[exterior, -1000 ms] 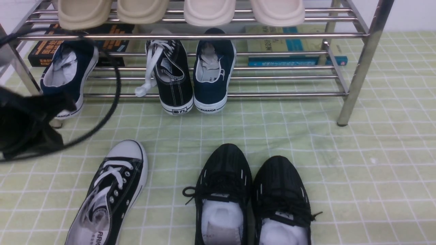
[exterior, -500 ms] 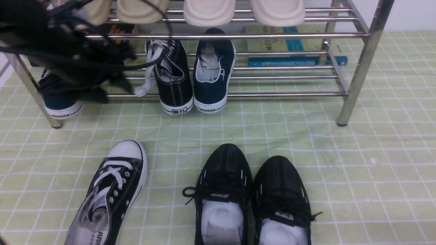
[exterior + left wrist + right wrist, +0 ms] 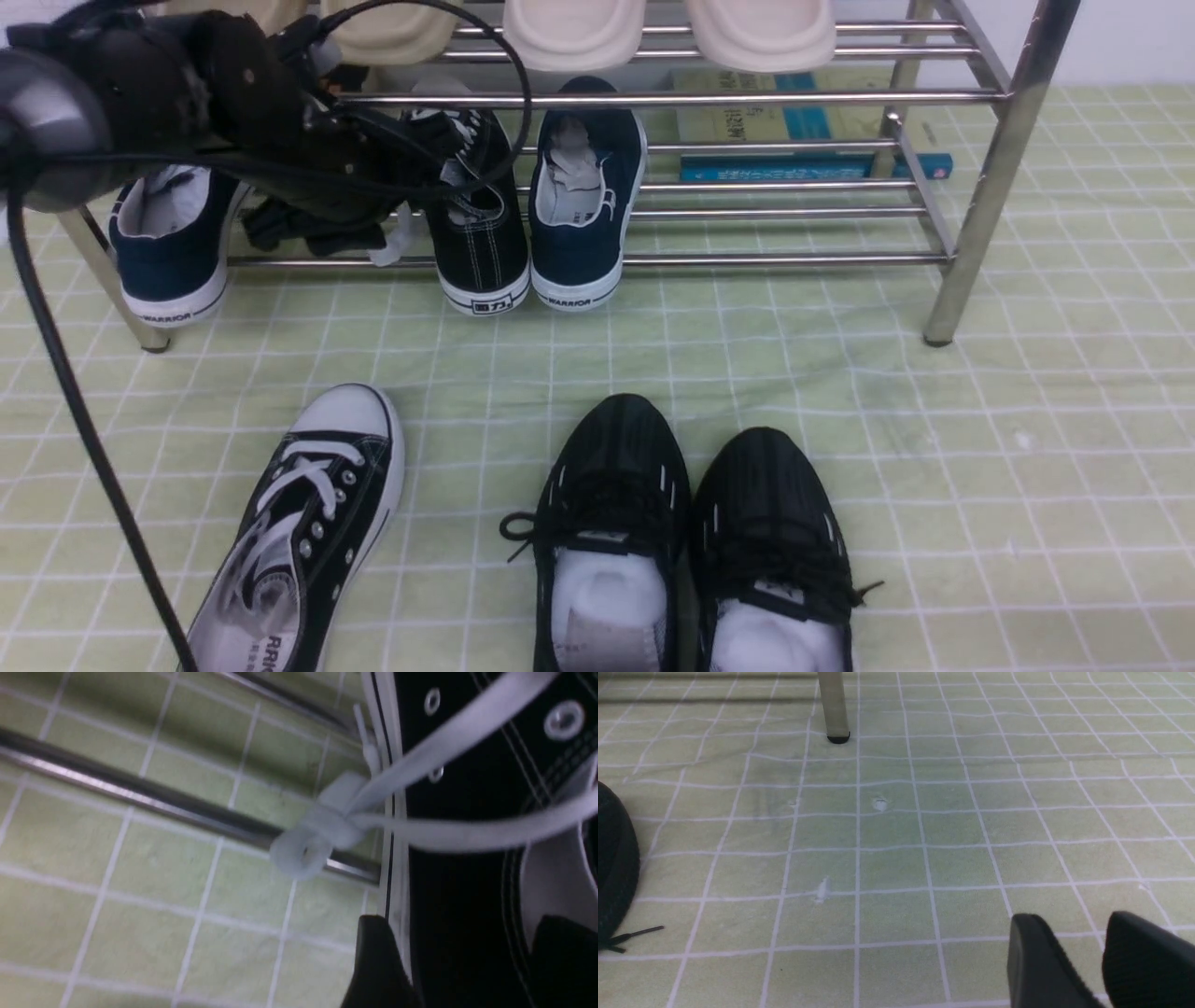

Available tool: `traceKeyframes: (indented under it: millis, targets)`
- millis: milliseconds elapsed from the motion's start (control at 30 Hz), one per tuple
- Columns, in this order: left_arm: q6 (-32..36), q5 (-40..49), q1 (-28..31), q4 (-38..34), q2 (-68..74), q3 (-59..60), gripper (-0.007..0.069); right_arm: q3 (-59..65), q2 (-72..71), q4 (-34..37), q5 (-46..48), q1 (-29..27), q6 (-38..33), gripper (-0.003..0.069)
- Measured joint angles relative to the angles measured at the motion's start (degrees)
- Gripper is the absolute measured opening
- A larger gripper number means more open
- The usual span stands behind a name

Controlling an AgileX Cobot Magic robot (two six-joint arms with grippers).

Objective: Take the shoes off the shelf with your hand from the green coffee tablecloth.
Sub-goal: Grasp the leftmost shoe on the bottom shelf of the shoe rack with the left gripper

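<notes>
One black canvas sneaker (image 3: 481, 243) with white laces stands heel-out on the lower tier of the chrome shelf (image 3: 747, 259). Its mate (image 3: 308, 532) lies on the green tablecloth (image 3: 1027, 420) at the front left. My left gripper (image 3: 425, 163) reaches into the lower tier from the left, at the sneaker on the shelf. In the left wrist view that gripper (image 3: 467, 956) is open, with one finger (image 3: 376, 961) outside the sneaker's (image 3: 467, 812) white-edged side and the other inside its opening. My right gripper (image 3: 1083, 947) hovers open over bare cloth.
Navy slip-ons (image 3: 583, 205) (image 3: 168, 243) sit on the lower tier on either side of the sneaker. Beige slippers (image 3: 574, 33) rest on the top tier, books (image 3: 794, 131) behind. Two black mesh trainers (image 3: 616, 523) lie front centre. A shelf leg (image 3: 833, 709) stands ahead of the right gripper.
My left arm swung from the left edge over the cloth and to the right, into the shelf's lower tier, ending at the black sneaker. Its cable now loops over the shelf front.
</notes>
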Motion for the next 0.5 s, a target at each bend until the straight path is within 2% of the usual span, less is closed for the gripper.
traceKeyframes:
  millis: [333, 467, 500]
  targets:
    - [-0.1, -3.4, -0.3, -3.2, 3.1, -0.2, 0.0448, 0.0, 0.0, 0.0, 0.0, 0.0, 0.0, 0.0239]
    - [-0.1, -5.0, -0.3, -3.3, 3.7, -0.2, 0.0384, 0.0, 0.0, 0.0, 0.0, 0.0, 0.0, 0.0239]
    - [-0.2, -5.0, -0.3, -3.5, 3.7, -0.2, 0.0337, 0.0, 0.0, 0.0, 0.0, 0.0, 0.0, 0.0239]
